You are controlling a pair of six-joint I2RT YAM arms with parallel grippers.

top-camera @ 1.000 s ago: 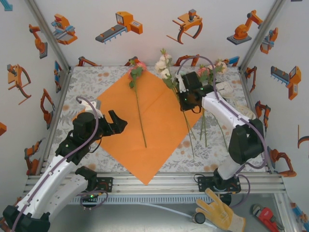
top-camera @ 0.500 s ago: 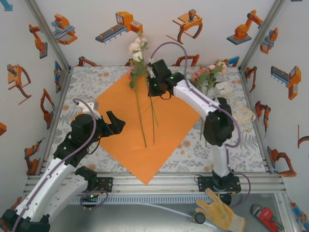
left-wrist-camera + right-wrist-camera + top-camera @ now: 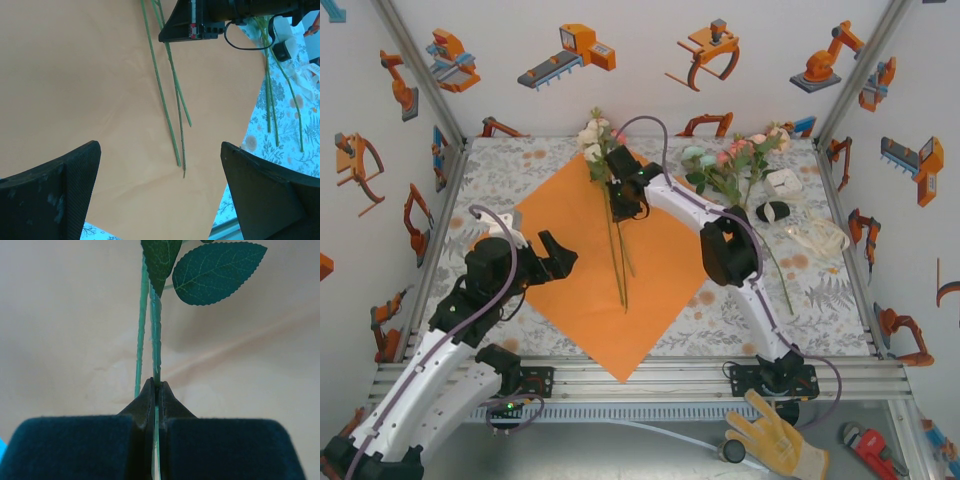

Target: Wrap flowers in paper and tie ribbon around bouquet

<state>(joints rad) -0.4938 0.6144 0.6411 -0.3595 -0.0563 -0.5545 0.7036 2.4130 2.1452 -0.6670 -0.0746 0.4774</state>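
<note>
flower stems [image 3: 156, 340]: three on one paper [image 3: 75, 75]; right claw [image 3: 157, 390] pinching two, left claw [image 3: 160, 150] spread.

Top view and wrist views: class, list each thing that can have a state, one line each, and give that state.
paper, spread flat on the table, unwrapped.
flowers on the paper, lying loose along its middle.
other flowers, lying on the table beside the paper.
ribbon, loose bundle, untied.
left pincer, open, empty, over the paper.
right pincer, shut on two stems.
</note>
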